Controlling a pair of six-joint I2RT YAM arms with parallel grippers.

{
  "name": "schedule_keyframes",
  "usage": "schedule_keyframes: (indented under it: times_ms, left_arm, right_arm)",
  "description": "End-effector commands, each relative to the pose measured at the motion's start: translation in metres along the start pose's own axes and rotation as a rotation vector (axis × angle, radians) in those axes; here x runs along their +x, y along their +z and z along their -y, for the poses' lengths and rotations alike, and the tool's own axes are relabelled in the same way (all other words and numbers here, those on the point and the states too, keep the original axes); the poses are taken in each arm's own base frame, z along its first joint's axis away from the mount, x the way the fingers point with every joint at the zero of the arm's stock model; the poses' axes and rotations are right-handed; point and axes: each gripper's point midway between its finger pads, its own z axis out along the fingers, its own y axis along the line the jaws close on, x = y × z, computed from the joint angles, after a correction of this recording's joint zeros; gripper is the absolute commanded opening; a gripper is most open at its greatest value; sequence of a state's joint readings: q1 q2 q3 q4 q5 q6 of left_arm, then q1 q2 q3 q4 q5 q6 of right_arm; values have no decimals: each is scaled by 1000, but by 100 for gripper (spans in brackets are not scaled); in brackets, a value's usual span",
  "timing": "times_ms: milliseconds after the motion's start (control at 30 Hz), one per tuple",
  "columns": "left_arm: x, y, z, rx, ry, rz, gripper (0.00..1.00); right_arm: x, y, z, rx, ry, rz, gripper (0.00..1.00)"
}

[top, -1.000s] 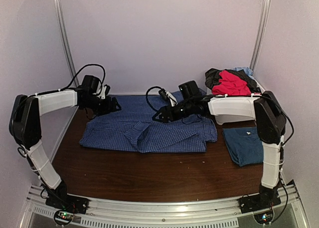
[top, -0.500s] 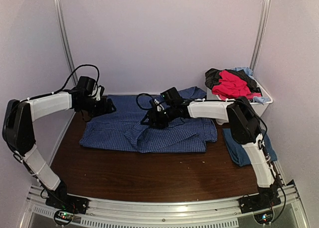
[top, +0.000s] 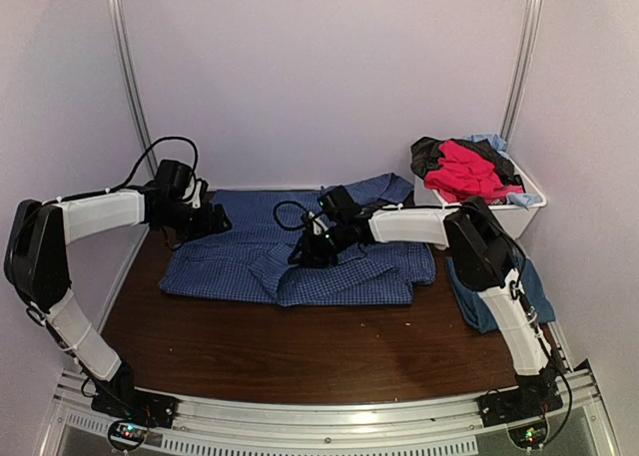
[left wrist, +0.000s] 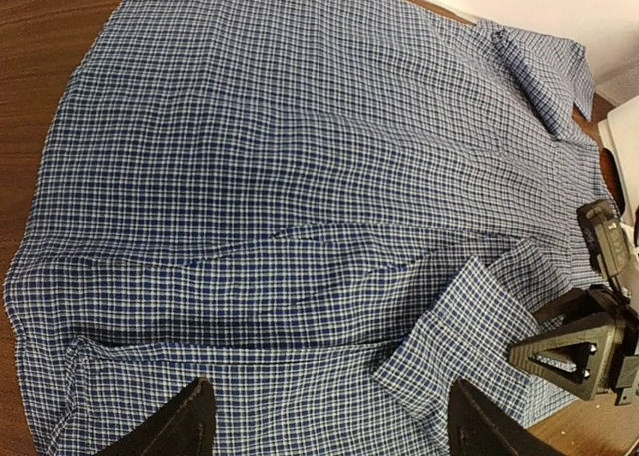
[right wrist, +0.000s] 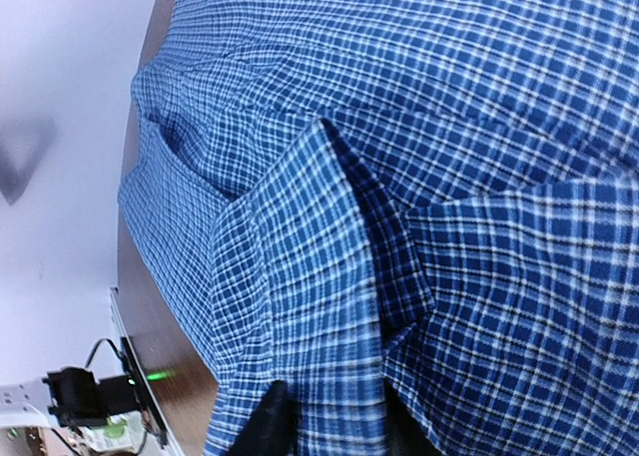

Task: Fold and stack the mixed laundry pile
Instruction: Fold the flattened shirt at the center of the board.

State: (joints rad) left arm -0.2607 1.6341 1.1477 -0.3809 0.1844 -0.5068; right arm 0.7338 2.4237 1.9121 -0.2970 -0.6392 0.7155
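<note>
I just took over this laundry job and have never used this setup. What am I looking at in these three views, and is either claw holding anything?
Two robot arms, left and right, are bolted at the near edge of a brown table. The wide picture is from a fixed camera above and behind them; the other two come from a camera on each wrist. A checked shirt lies spread on the table, a folded dark-blue garment at its right, and a white bin at the back right holds red, black and light-blue clothes. The left gripper hovers open over the shirt, holding nothing. The right gripper pinches a raised fold of the shirt.
</note>
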Motion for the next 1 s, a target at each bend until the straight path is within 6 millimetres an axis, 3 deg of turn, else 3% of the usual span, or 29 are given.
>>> schedule_keyframes:
  times_ms: [0, 67, 300, 467, 667, 767, 967]
  left_arm:
    - [-17, -9, 3, 18, -4, 73, 81]
    - [-17, -10, 2, 16, -4, 74, 81]
    - [-18, -16, -1, 9, -1, 87, 81]
    - [-16, -15, 2, 28, 13, 78, 85]
    - [-19, -18, 6, 46, 23, 92, 91]
    - [-20, -19, 6, 45, 28, 92, 97]
    - [-17, -21, -1, 18, 23, 89, 98]
  right_arm:
    - [-22, -14, -12, -42, -18, 70, 13]
    - [-37, -31, -24, -88, -50, 122, 0]
    - [-112, -152, -69, -74, -384, 379, 0]
    - [-148, -215, -52, 162, -656, 436, 0]
    - [-175, -242, -18, 459, -861, 497, 0]
    - [-188, -250, -11, 567, -942, 531, 0]
    - [-205, -257, 4, 740, -1099, 544, 0]
